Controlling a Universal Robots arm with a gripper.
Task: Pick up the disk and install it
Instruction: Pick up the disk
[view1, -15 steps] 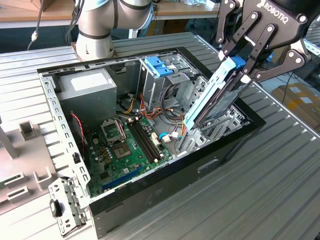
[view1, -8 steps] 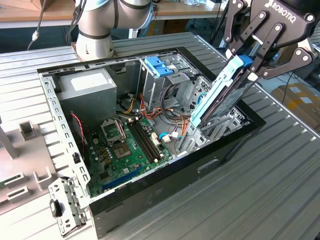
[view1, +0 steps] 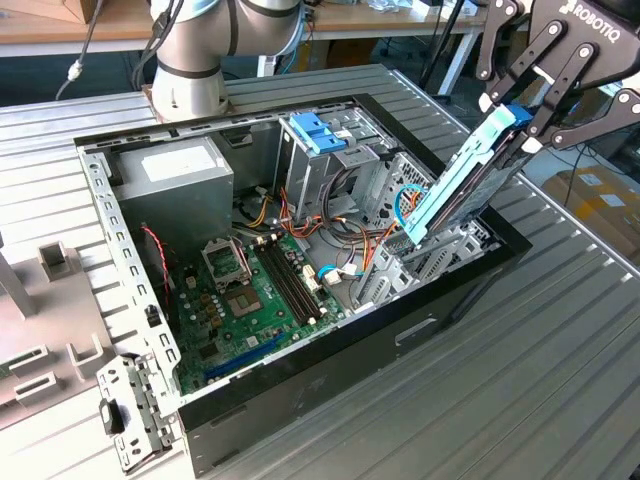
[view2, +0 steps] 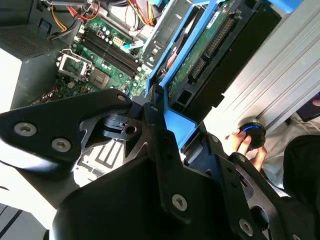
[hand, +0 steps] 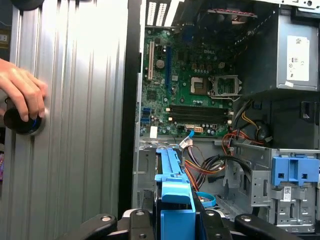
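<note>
— Start with the exterior view. What has the pincer (view1: 524, 122) got?

— The disk (view1: 465, 185). Its fingers are closed onto the upper end of the light blue frame, one on each flat side. The disk hangs tilted from the pincer, slanting down into the open computer case (view1: 300, 400).

— Where does the lower end sit?

— Down by the metal drive bay (view1: 420, 265), below the pincer. I cannot tell whether it touches. The motherboard (view1: 250, 300) lies on the case floor well away from the pincer. The power supply (view1: 185, 170) and the blue-latched bracket (view1: 318, 132) are farther off at the far wall. The case rests on a ribbed metal tabletop (view1: 540, 380).

— And the second wrist view?

— The pincer (view2: 172, 117) clamps the blue frame, and the disk (view2: 202, 55) runs away from it with its green circuit side showing. The motherboard (view2: 105, 55) is beyond it. Off to one side of the pincer, a hand (view2: 245, 145) grips a round dark knob (view2: 252, 132).

— The first wrist view?

— The disk (hand: 172, 180) is edge-on, rising straight out of the pincer (hand: 175, 217), whose fingers press on both sides of the frame. The motherboard (hand: 195, 95) is beyond its tip, the bracket (hand: 295, 170) beside it. The hand (hand: 22, 92) rests on the knob (hand: 20, 122) across the tabletop (hand: 75, 125).
</note>
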